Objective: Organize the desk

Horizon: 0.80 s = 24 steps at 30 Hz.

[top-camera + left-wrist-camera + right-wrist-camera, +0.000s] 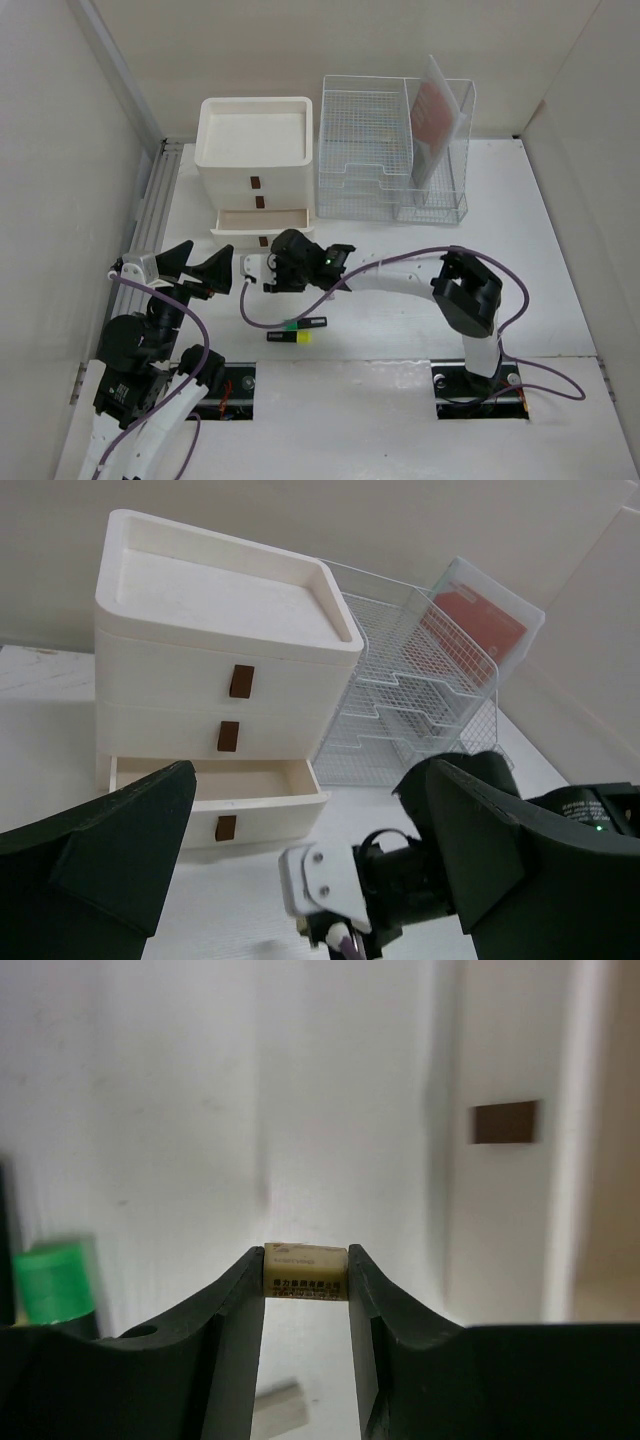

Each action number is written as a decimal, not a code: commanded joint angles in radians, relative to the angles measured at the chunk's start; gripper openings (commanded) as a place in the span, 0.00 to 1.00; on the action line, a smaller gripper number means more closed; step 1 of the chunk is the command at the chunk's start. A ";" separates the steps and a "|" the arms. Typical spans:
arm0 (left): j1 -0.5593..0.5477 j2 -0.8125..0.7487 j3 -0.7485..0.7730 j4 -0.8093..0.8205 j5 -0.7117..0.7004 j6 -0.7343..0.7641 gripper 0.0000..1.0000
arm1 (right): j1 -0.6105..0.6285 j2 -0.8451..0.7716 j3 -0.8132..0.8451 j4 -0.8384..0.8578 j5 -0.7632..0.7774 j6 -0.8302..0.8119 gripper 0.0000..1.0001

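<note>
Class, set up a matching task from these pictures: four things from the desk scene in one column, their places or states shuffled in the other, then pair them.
Column one
1. bottom drawer
2. left gripper
3. small cream block
4. red booklet

Column two
A. stands in the wire rack
B. open, holding nothing
C. pulled out
D. pinched by the right gripper

Pairs: 1-C; 2-B; 3-D; 4-A
</note>
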 commanded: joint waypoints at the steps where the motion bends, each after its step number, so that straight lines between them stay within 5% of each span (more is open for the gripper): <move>1: -0.004 -0.016 -0.005 0.035 -0.005 -0.003 1.00 | -0.029 -0.021 0.103 0.021 0.115 -0.002 0.12; 20: -0.004 -0.016 -0.005 0.035 -0.005 -0.003 1.00 | -0.162 0.157 0.376 0.086 0.353 -0.011 0.11; 24: -0.004 -0.016 -0.005 0.035 -0.005 -0.003 1.00 | -0.171 0.180 0.399 0.086 0.362 -0.011 0.21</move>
